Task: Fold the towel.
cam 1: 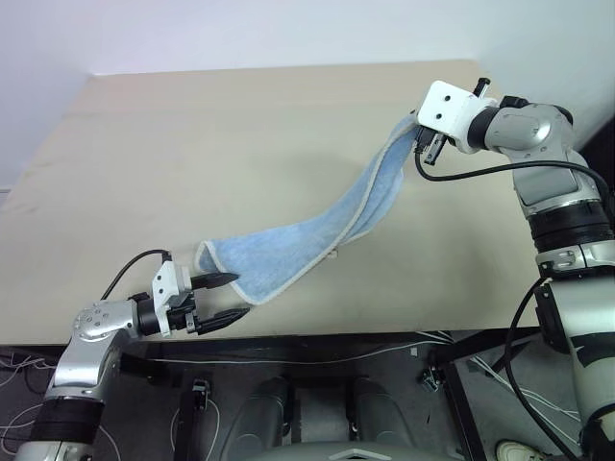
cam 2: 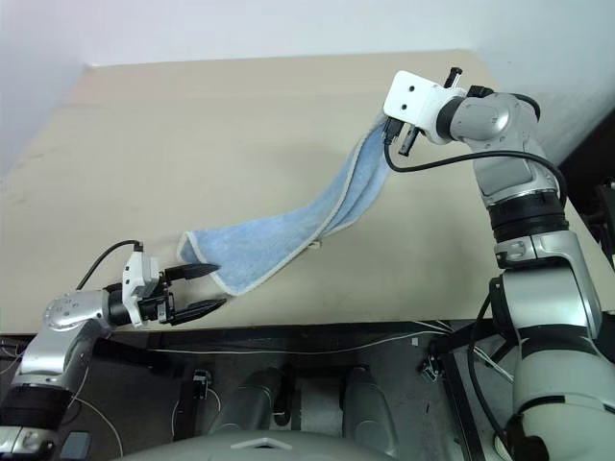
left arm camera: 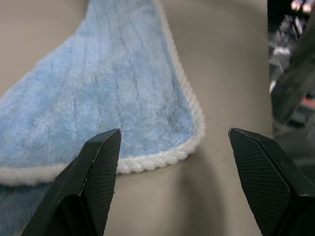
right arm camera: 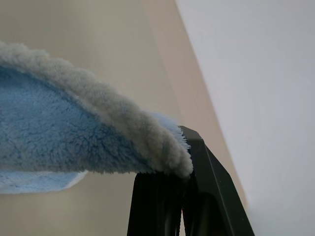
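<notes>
The light blue towel (cam 1: 317,230) with a whitish stitched edge stretches from the raised right gripper down to the beige table (cam 1: 192,144). Its lower end lies flat near the table's front edge. My right gripper (cam 1: 423,144) hangs above the table's far right and is shut on the towel's upper corner (right arm camera: 59,132). My left gripper (cam 1: 240,295) is open, level at the front edge, with its fingertips just short of the towel's near corner (left arm camera: 162,142). One fingertip (left arm camera: 103,147) overlaps the towel's hem, the other is off to the side over bare table.
The table's front edge (cam 1: 317,336) runs just below the left gripper. Cables (cam 1: 384,351) and dark frame parts (cam 1: 461,384) lie under it. A white wall (cam 1: 288,29) rises behind the table's far edge.
</notes>
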`<state>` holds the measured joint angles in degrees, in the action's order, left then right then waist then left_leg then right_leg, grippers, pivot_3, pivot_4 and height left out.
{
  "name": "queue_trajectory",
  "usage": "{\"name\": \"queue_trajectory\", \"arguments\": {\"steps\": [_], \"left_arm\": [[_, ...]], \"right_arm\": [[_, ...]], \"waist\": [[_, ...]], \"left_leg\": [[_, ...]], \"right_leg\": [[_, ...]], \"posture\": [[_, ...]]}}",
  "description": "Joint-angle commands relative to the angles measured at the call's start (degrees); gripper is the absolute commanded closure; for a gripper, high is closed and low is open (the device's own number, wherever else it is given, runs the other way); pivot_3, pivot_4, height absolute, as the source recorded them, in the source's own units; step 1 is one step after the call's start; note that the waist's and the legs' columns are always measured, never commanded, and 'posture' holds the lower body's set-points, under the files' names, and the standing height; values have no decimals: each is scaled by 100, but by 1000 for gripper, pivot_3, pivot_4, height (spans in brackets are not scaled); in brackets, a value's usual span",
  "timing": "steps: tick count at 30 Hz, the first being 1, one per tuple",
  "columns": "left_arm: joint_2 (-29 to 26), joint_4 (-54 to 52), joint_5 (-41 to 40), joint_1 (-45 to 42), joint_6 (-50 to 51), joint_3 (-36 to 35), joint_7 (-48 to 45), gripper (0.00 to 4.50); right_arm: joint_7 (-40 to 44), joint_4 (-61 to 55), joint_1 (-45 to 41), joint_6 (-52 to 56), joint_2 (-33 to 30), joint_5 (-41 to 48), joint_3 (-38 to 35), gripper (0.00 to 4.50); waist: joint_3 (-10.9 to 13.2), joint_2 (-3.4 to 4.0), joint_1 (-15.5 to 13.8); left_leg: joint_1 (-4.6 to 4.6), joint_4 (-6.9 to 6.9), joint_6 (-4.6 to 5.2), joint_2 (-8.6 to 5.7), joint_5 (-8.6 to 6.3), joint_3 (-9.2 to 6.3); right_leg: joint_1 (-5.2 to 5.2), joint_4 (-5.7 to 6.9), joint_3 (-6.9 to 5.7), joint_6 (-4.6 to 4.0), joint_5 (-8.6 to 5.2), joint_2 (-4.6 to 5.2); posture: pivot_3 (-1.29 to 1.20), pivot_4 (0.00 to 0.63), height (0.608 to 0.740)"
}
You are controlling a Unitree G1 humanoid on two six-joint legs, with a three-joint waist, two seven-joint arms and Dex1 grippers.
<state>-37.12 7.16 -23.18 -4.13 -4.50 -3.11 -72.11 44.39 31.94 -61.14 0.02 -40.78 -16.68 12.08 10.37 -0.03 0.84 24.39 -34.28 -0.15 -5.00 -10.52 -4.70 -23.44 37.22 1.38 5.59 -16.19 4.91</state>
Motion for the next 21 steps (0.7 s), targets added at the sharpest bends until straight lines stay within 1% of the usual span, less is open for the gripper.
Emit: {"name": "queue_trajectory", "arguments": {"steps": [1, 6, 10, 12, 16, 21], "left_arm": [[-16, 33, 137, -341, -201, 123, -116, 848], [-190, -223, 217, -589, -10, 414, -358, 848], [-442, -657, 59, -572, 507, 536, -538, 848], [-502, -708, 93, -564, 610, 568, -567, 848], [-455, -568, 297, -568, 540, 668, -483, 848], [-414, -542, 608, -525, 779, 914, -215, 848]], "right_arm": [[-138, -40, -55, -97, -20, -9, -104, 4469], [-178, -98, 10, -58, -42, -19, -112, 4469], [-198, -159, 78, -32, -86, -34, -125, 4469], [-199, -193, 106, -6, -85, -32, -138, 4469], [-246, -185, 110, 33, -66, -58, -137, 4469], [-303, -120, 89, 10, -67, -84, -123, 4469]], "waist": [[0, 0, 3], [0, 0, 31], [0, 1, 32], [0, 1, 29], [1, 1, 29], [0, 1, 26]], "left_leg": [[0, 1, 0, 0, 0, 0], [0, 2, 0, -1, 0, 3], [0, 6, 1, 1, 1, 4], [-1, 6, 1, 1, 1, 4], [0, 6, 1, 1, 1, 4], [-1, 5, 1, 1, 1, 4]], "right_leg": [[0, 0, 0, 0, 0, 0], [-1, 0, -1, 1, 0, -1], [-4, 1, 1, 1, 0, -4], [-3, 2, 1, 1, 0, -4], [-3, 1, 1, 1, 0, -4], [-2, 2, 1, 1, 0, -4]], "posture": [[0, 150, 740], [0, 150, 740], [0, 150, 740], [0, 150, 740], [0, 150, 740], [0, 150, 740]]}}
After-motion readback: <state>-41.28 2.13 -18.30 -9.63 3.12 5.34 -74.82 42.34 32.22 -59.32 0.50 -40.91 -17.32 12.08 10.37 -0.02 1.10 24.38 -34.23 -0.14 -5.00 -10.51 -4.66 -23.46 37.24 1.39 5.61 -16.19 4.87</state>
